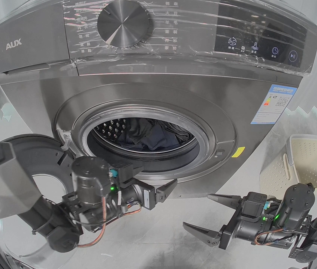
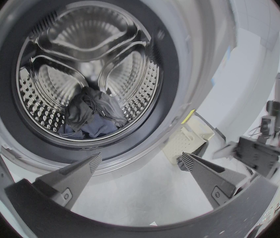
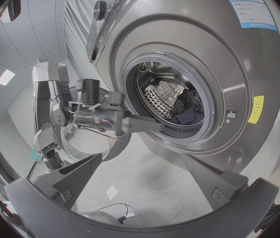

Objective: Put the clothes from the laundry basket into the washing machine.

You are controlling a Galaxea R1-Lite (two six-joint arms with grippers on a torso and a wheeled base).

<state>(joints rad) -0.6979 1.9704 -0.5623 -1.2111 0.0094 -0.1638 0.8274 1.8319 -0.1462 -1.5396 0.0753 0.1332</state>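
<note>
Both jaws released | clothes [image 1: 143, 133] in washing machine [image 1: 147, 86] | laundry basket [image 1: 308, 161] on grey floor [image 1: 166, 240]

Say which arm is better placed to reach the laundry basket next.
Right, probably. The right claw hangs open and empty close to the laundry basket on the robot's right; the left claw, also open, sits by the washing machine opening, farther off.

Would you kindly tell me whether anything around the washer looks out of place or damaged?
Nothing looks spilled or damaged. The only oddity is wrinkled plastic film left over the panel of the washer; the clothes sit fully inside the drum.
</note>
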